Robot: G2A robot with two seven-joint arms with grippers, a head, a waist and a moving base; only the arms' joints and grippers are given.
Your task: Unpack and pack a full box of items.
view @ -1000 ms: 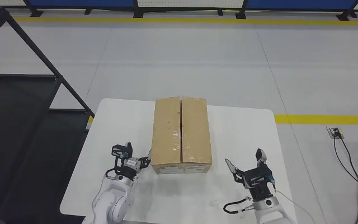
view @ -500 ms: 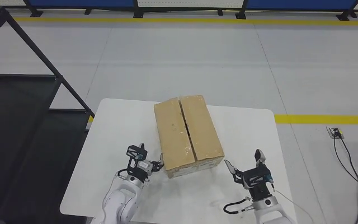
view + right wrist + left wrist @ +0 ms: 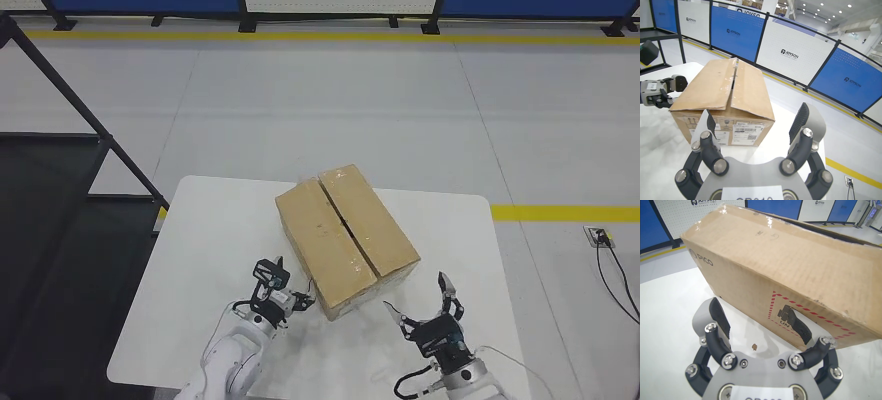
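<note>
A closed brown cardboard box (image 3: 345,238) lies askew on the white table (image 3: 205,250), its taped seam running from far left to near right. My left gripper (image 3: 289,285) is open at the box's near left corner. In the left wrist view one fingertip (image 3: 799,328) rests against the box's long side (image 3: 783,262) and the other stands free over the table. My right gripper (image 3: 414,296) is open just off the box's near right end, facing the labelled end face (image 3: 725,94). The left gripper (image 3: 668,89) also appears beside the box in the right wrist view.
A black frame and dark platform (image 3: 60,230) stand left of the table. Bare tabletop lies to the left of the box and along the near edge. A small brown scrap (image 3: 754,346) lies on the table under the left gripper.
The box's near end has swung to the right, turning the box askew. My left gripper moved right along with that corner. My right gripper shifted left, closer to the box.
</note>
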